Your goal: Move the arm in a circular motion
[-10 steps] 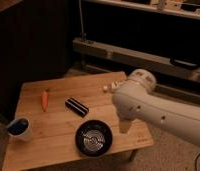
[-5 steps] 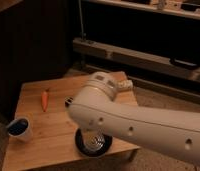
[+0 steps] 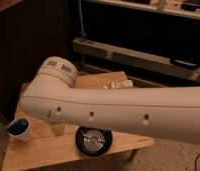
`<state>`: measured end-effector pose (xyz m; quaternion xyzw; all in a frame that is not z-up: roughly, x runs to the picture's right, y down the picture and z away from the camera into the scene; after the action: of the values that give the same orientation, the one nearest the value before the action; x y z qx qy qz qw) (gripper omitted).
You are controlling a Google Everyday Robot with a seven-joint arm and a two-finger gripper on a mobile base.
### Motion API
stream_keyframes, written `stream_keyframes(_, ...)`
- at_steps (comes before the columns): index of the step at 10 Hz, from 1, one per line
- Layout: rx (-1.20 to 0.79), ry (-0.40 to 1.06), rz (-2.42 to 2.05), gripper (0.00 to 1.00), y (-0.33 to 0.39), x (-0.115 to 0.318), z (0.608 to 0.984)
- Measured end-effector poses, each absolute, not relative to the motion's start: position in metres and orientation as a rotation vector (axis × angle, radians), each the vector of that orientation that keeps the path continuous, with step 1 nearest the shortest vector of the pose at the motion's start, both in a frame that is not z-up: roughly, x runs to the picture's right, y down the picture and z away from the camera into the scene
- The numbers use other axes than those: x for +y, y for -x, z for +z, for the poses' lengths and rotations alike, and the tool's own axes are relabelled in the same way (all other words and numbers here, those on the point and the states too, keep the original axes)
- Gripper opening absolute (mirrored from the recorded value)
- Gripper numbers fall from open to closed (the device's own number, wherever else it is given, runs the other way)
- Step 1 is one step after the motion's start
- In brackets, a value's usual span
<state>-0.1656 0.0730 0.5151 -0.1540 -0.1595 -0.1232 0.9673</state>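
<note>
While the arm (image 3: 118, 107) is stretching across nearly the whole picture, a white cup (image 3: 19, 130) with a blue inside is standing at the far left on the wooden table (image 3: 48, 150), just under the arm's rounded elbow. That elbow is bulging up over the left part of the table, and a tan cap (image 3: 58, 68) is sitting on top of it, facing up and to the right. From there the thick glossy white segment is running rightwards and widening toward the right edge, its lower side showing a row of small dark screw holes. It is hanging above the table and covering most of the tabletop. Below the segment's middle, a round black bowl (image 3: 93, 142) with a pale spiral pattern inside is resting near the front edge of the table. Behind the arm, a small pale object (image 3: 119, 85) is lying at the back of the table; what it is cannot be told. Farther back and to the right, a metal rack (image 3: 143, 55) is crossing the dark background. The gripper is pointing down under the elbow, just right of the cup, but whether its jaws are parted or holding anything cannot be told.
</note>
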Motion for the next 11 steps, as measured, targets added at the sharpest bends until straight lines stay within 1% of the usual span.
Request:
stream_keyframes(3,-0.297,0.307,-0.212,0.80,0.147,0.038,0.540)
stream_keyframes(5,-0.270,0.314,-0.162,0.80,0.120,0.012,0.564)
stream_keyframes(8,-0.211,0.331,-0.059,0.80,0.063,-0.024,0.604)
stream_keyframes(9,-0.177,0.344,0.001,0.80,0.031,-0.037,0.623)
stream_keyframes(11,-0.122,0.361,0.097,0.80,-0.025,-0.047,0.646)
